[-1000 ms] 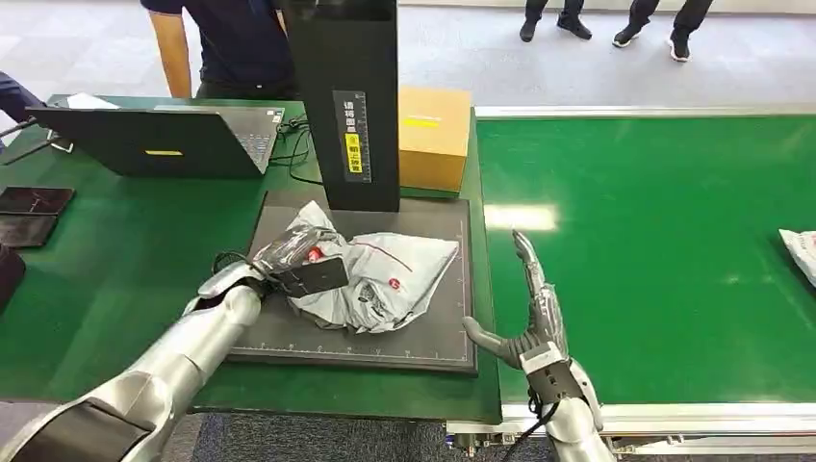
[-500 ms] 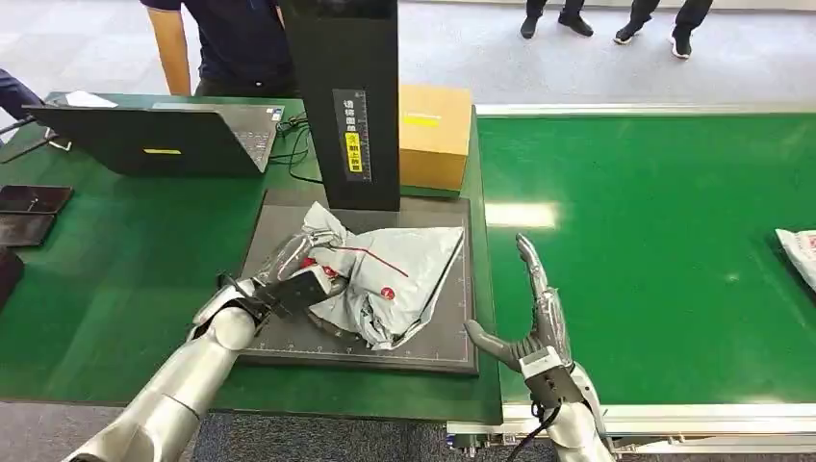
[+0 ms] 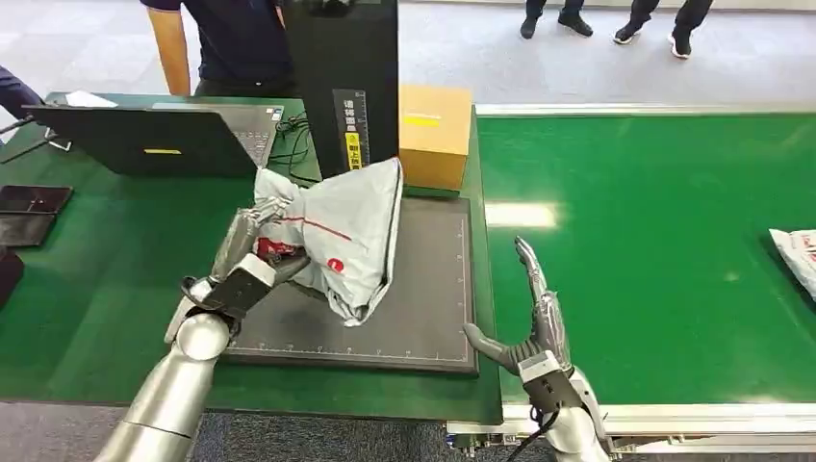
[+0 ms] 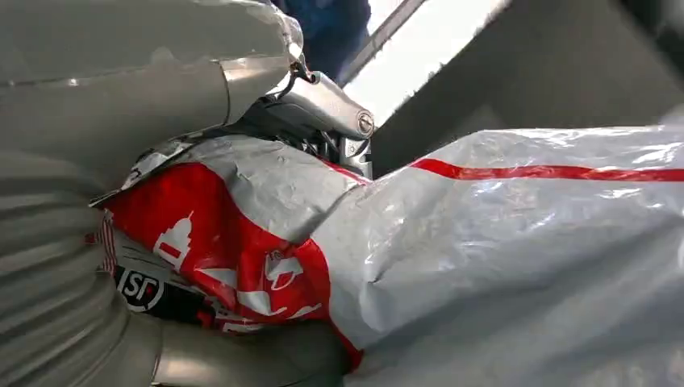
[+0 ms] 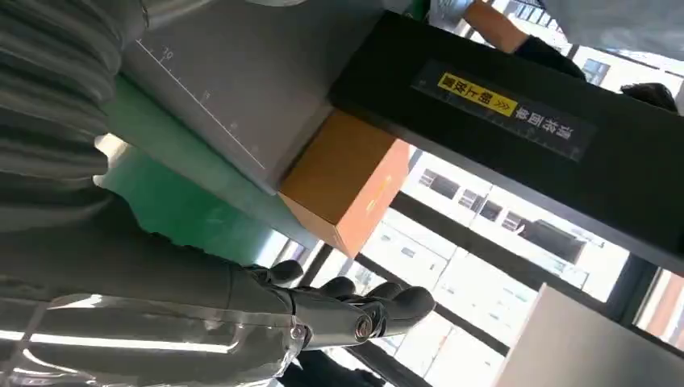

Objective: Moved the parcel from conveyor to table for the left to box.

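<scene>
My left hand (image 3: 248, 262) grips the grey plastic parcel (image 3: 344, 234) by its crumpled red-printed end and holds it lifted above the dark grey mat (image 3: 423, 308); the bag hangs tilted in front of the black scanner column (image 3: 351, 87). Up close in the left wrist view, the parcel (image 4: 500, 266) with its red stripe and red label is clamped in that hand (image 4: 121, 201). My right hand (image 3: 534, 322) stands open, fingers straight, at the seam between table and conveyor (image 3: 654, 250), holding nothing; the right wrist view shows it (image 5: 242, 306) empty too.
A cardboard box (image 3: 435, 135) stands behind the mat beside the column. A laptop (image 3: 154, 140) and dark phones (image 3: 34, 202) lie at the left. Another parcel (image 3: 794, 252) lies at the conveyor's right edge. People stand behind the table.
My left hand has raised the parcel off the mat and drawn it back to the left, and the bag now hangs upright. The right hand has barely moved.
</scene>
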